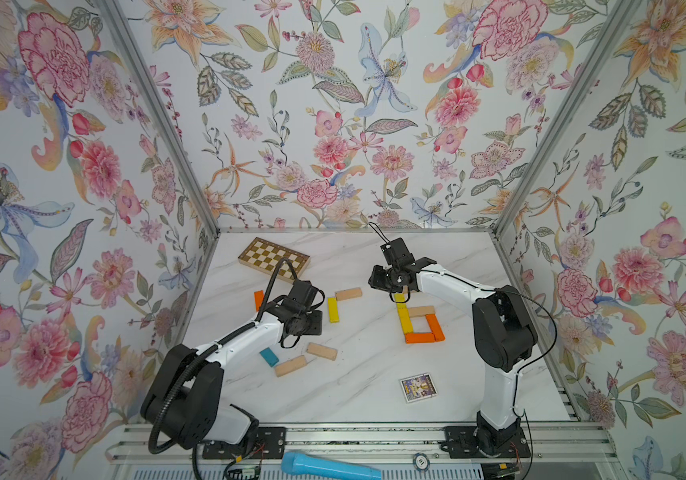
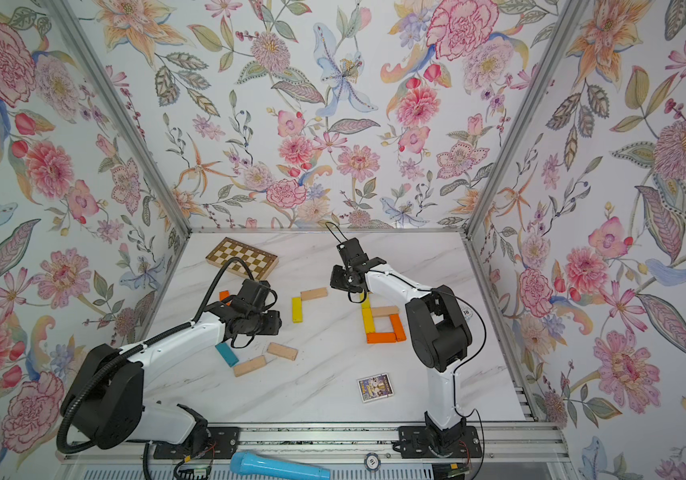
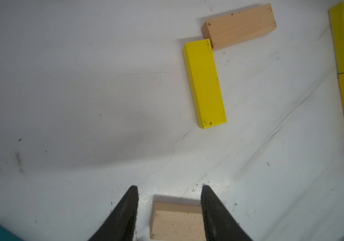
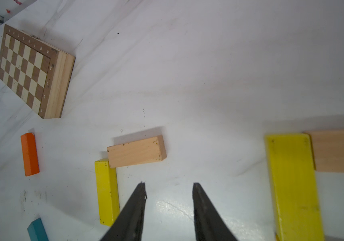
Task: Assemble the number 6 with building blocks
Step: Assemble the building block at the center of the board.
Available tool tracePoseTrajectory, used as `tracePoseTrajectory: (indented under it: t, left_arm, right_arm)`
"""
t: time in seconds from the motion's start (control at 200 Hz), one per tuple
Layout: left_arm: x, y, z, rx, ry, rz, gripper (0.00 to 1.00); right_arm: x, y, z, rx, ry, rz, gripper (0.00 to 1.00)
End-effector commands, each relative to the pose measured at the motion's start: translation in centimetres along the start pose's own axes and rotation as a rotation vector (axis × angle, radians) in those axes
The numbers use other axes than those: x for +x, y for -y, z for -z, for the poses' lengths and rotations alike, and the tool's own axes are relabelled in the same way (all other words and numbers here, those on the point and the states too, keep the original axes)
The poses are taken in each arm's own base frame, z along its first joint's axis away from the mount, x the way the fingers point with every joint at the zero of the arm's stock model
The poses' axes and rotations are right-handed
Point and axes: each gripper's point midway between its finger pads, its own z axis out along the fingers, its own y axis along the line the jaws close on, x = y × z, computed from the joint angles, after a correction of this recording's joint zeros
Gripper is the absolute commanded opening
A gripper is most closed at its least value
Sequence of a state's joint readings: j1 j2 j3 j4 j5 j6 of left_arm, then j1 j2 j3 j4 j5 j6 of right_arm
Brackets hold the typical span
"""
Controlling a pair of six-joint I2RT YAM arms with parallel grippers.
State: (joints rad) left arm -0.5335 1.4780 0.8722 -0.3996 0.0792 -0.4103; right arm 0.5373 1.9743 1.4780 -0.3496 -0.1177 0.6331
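Observation:
The number 6 (image 1: 420, 322) lies right of centre: a yellow and amber column, an orange base and side, and a beige bar. A further beige plank (image 4: 338, 150) adjoins the column's top. My right gripper (image 4: 169, 183) hovers there, open, over bare table with nothing between its fingers. Loose building blocks lie to the left: yellow (image 1: 333, 309), beige (image 1: 348, 294), orange (image 1: 258, 300), teal (image 1: 269, 357) and two more beige ones. My left gripper (image 3: 169, 186) hangs over one of these, a beige block (image 3: 175, 221), which shows between its open fingers with a gap on one side.
A chequered board (image 1: 273, 259) lies at the back left. A small picture card (image 1: 418, 387) sits at the front right of the table. A blue microphone-shaped thing (image 1: 329, 467) rests on the front rail. Floral walls close in the table on three sides.

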Motion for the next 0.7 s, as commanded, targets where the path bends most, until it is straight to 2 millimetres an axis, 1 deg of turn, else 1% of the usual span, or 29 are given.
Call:
tracePoseTrajectory:
  t: [0.0,0.035,0.04,0.055,0.135,0.19,0.325,0.53,0.696]
  left_arm:
    - [-1.0,2.4,-0.9,0.043,0.005,-0.035,0.48]
    - [-1.1,3.0,-1.0,0.056,0.006,-0.038,0.46]
    - [-0.8,2.9,-1.5,0.052,-0.009,-0.039,0.45]
    - [-0.6,3.0,-2.1,0.048,-0.023,-0.040,0.44]
    - [-0.4,3.7,-3.2,0.053,-0.046,-0.041,0.39]
    - [-0.3,3.7,-4.0,0.044,-0.062,-0.034,0.30]
    - [-0.3,3.9,-5.2,0.039,-0.078,-0.015,0.15]
    - [-0.8,4.3,-6.0,0.039,-0.086,-0.003,0.11]
    - [-1.1,4.2,-6.3,0.026,-0.091,-0.004,0.10]
  right_arm:
    - [-0.5,-0.5,1.1,-0.060,0.012,-0.007,0.39]
    - [-0.4,-0.5,1.1,-0.066,0.008,-0.003,0.39]
    - [-0.4,-0.5,1.1,-0.066,0.009,-0.002,0.39]
    - [-0.4,-0.5,1.1,-0.068,0.008,0.000,0.39]
    - [-0.2,-0.3,0.8,-0.071,0.000,0.001,0.39]
    - [-0.1,-0.3,0.8,-0.078,-0.003,0.003,0.39]
    - [0.2,-0.4,0.7,-0.091,-0.008,0.006,0.39]
    - [0.5,-0.5,0.3,-0.111,-0.017,0.008,0.38]
    - [0.7,-0.5,0.0,-0.118,-0.026,0.007,0.38]
